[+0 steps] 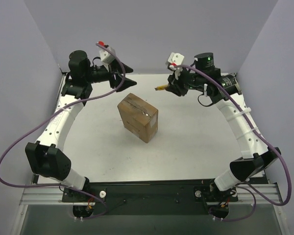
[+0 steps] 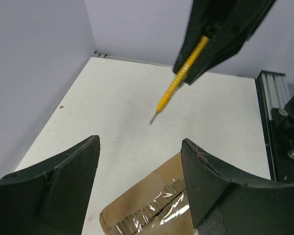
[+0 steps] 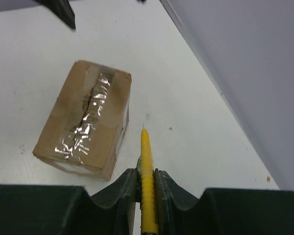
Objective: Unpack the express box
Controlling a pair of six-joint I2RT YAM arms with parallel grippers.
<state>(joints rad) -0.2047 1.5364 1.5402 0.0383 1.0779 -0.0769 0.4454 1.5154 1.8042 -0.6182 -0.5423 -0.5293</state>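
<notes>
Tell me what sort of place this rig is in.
Probably a lab robot test cell: plain walls enclose a white table on three sides, the arms are bolted to a metal rail at its near edge, and a taped box is the workpiece.

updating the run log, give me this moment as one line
express box: on table, flaps closed | left fingers: open, empty, off it | right fingers: shut on utility knife, tip off box

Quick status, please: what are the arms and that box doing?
Left gripper open, empty. Right gripper shut on yellow utility knife. Express box flaps down, taped. Nothing blocking it.
</notes>
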